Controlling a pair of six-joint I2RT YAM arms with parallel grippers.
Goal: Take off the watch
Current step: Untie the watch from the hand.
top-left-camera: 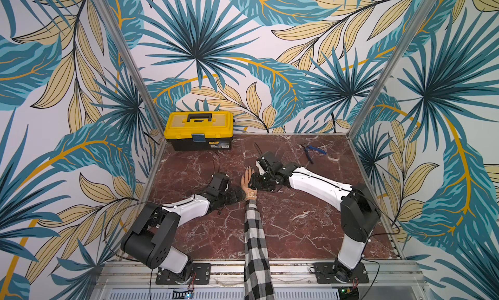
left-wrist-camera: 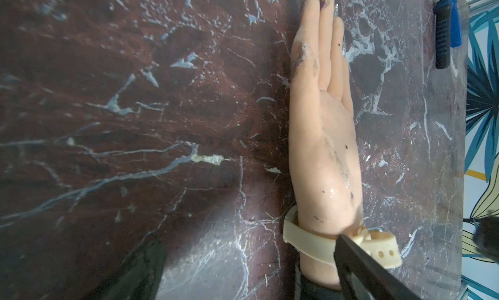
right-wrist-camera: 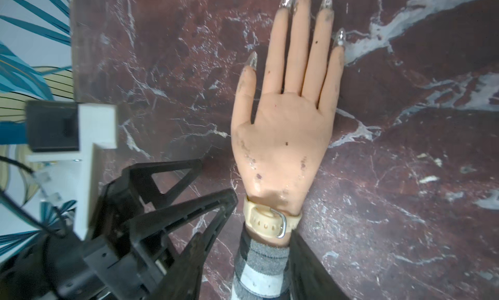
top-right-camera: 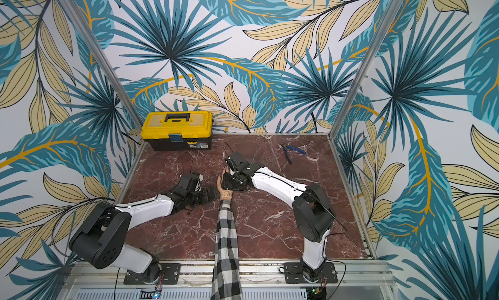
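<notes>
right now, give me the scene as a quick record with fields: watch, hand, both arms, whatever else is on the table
watch: on the wrist, buckle up, strap tail sticking out
hand: mannequin, palm up, flat on the table, in a checked sleeve
left arm: jaws wide open, one at the strap tail, contact unclear
right arm: reaches over the palm, spread of its jaws unclear
toolbox: yellow, shut, far left corner
pliers: blue handles, far right, apart from both arms

Stereo pair overhead, wrist cameras near watch (right-wrist-camera: 259,217)
</notes>
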